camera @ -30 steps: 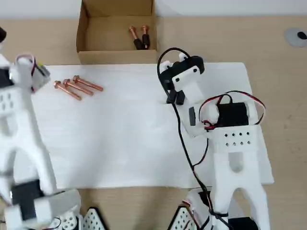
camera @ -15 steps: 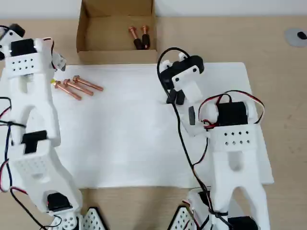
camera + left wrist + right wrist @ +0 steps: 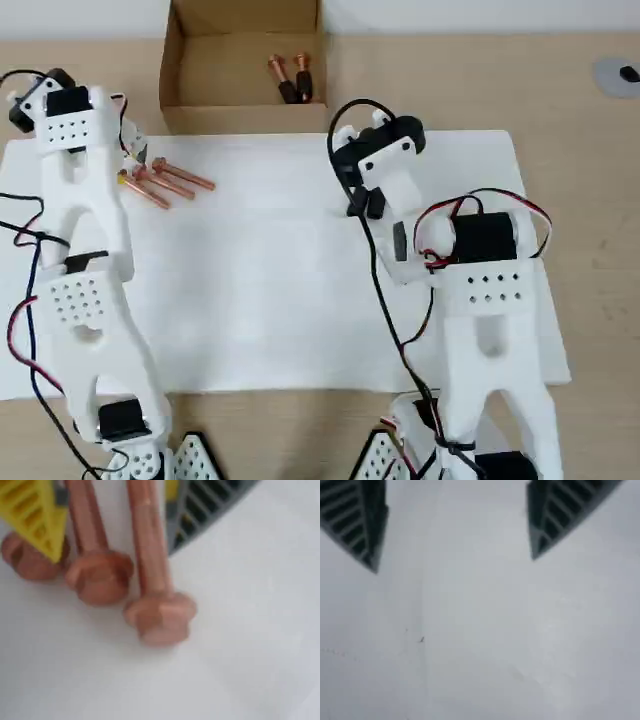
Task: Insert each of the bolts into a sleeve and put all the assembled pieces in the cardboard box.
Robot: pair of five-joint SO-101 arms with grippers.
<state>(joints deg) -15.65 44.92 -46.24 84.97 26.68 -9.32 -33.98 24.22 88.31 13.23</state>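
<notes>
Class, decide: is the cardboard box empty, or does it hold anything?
Not empty. Two bolts, each in a dark sleeve, lie side by side inside the cardboard box.

the left arm (image 3: pixel 88 240) stretches far forward from its base, and the left pincer (image 3: pixel 134 165) points down with its jaws apart. the right arm (image 3: pixel 485 300) reaches less far, wrist turned inward; the right pincer (image 3: pixel 366 206) points down, fingers (image 3: pixel 355 525) spread wide.
</notes>
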